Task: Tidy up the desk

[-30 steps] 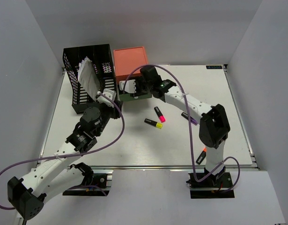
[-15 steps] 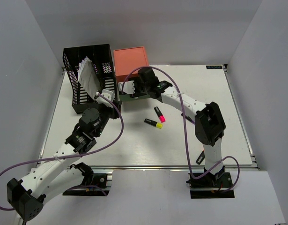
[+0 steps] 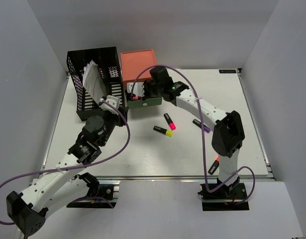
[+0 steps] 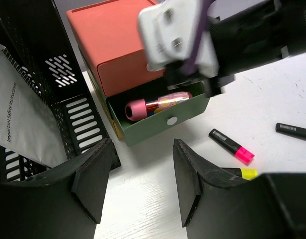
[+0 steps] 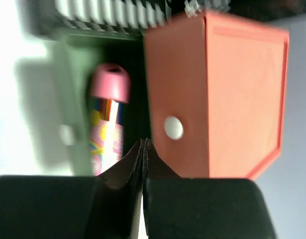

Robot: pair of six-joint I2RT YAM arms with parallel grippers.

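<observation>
From above, the white table (image 3: 162, 154) with metal rail edges fills most of the view. At the left wrist, a sheet (image 4: 23, 119) reads "Important Safety Instructions", and the left tool (image 4: 142, 149) is spread. At the right wrist, the right tool (image 5: 144, 152) is pressed together.

The blurred pink-capped tube (image 5: 108, 124) has its end hidden behind the right fingers (image 5: 124, 174).

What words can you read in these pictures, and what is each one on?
"Important Safety Instructions": white sheet in the black rack.
Print on the black marker: too small to read.
Print on the dark label at the far edge of the desk: too small to read.
</observation>
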